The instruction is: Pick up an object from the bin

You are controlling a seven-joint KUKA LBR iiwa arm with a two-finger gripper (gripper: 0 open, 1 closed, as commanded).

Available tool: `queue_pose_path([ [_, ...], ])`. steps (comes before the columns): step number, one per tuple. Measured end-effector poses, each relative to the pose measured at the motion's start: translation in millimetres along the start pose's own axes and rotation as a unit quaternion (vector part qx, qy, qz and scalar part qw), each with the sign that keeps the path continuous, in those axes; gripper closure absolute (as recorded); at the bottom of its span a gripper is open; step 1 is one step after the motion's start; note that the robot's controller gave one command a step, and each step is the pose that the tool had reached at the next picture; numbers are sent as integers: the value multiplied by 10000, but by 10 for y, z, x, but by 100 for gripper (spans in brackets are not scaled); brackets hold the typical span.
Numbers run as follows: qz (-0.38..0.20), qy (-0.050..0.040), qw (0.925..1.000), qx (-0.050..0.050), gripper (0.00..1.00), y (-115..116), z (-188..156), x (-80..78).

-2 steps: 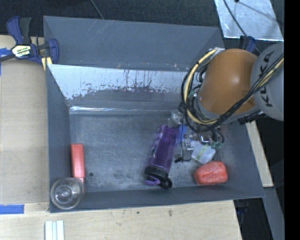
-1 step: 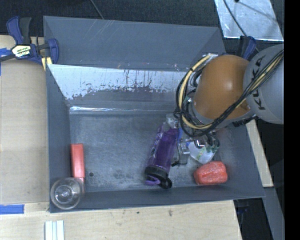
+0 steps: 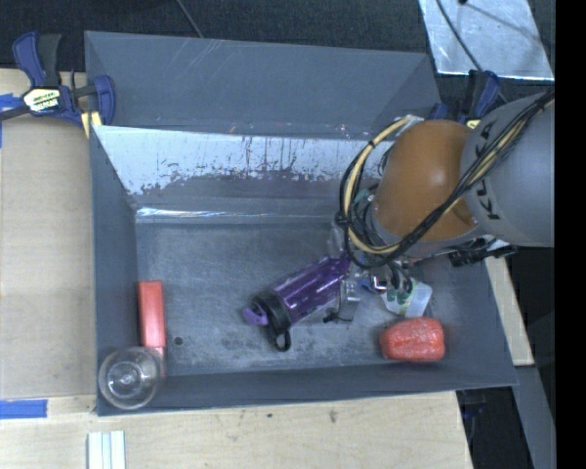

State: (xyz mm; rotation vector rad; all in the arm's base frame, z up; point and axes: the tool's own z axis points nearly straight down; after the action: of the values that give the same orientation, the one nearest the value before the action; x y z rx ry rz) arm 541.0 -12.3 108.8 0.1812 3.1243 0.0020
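Observation:
My gripper [image 3: 351, 296] hangs low in the right half of the bin, beneath the arm's orange cover. It is at the upper right end of a purple tube-shaped thing [image 3: 299, 294], which lies slantwise on the bin floor with a black cap and loop at its lower left end. Whether the gripper touches the purple thing is hidden. Just right of the gripper lies a small clear thing with green inside [image 3: 407, 298]. A red lumpy thing [image 3: 412, 341] rests below that, near the bin's front right corner.
A red oblong block [image 3: 151, 313] lies along the left wall. A clear glass cup [image 3: 129, 375] sits in the front left corner. The arm and its cables cover the bin's right rear part. Bare floor stretches between the block and the purple thing.

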Motion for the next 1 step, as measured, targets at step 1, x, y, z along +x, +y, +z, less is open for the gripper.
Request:
queue_pose_path([
  [1,-261,57,9996,11,100,74,304,-54],
])
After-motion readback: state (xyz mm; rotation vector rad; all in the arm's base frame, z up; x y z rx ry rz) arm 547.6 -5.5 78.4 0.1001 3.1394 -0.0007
